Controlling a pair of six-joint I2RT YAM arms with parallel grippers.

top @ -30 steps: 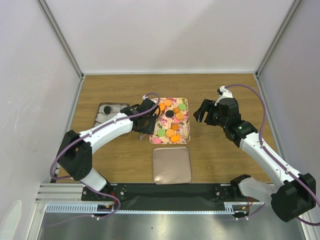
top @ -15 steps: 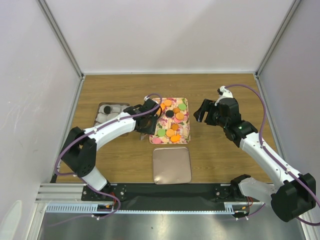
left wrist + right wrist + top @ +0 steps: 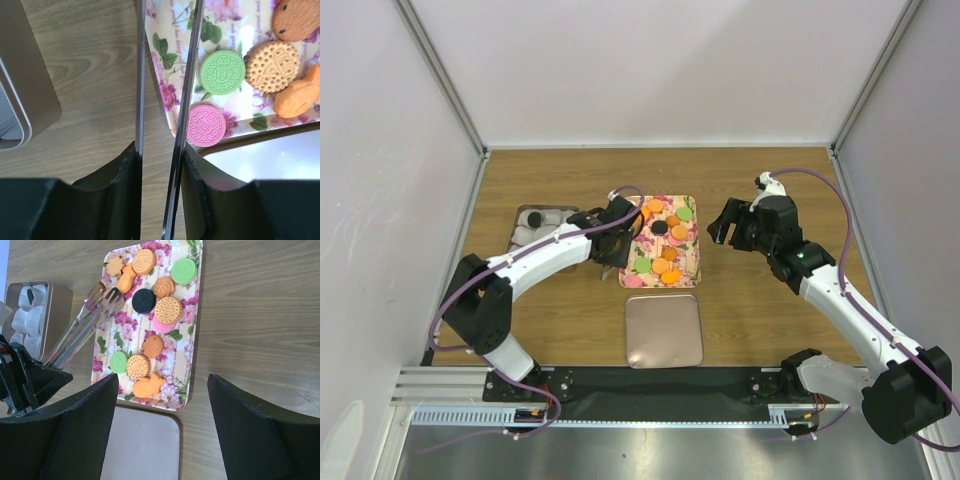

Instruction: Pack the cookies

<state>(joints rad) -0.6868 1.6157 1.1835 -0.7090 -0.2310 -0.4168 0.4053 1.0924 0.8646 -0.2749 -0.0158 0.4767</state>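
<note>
**Desk:** Status of the cookies?

**Operator:** Nearly all the cookies (image 3: 168,310) lie on the floral tray (image 3: 177,375) at mid-counter (image 3: 750,180): orange, green, pink and black, spread loosely. I judge packing barely begun. The tin (image 3: 563,213) to the tray's left holds white paper cups (image 3: 30,320). The top view shows one dark round piece (image 3: 533,217) at the tin's far-left corner, but I cannot confirm it is a cookie. The other cups look unfilled. The lid (image 3: 664,330) lies apart from the tin, nearer the arm bases, so closing is also outstanding.

**Desk:** Claws?

**Operator:** My left claw (image 3: 159,152) is clamped on metal tongs (image 3: 82,330). The two tong arms stand apart, with nothing between them along the stretch its own camera shows. My right claw (image 3: 162,380) stands wide apart and empty, off the tray's right side.

**Desk:** Differences between views?

**Operator:** The right wrist view alone shows the tong tips, over the tray's far-left corner beside a dark cookie. I cannot tell whether they touch it. The left wrist view cuts the tips off. It does show the green cookie (image 3: 222,72) and pink cookie (image 3: 206,125) close up at the tray's near-left corner, just beside one tong arm. Only the top view shows both arms with tin, tray and lid together.
</note>
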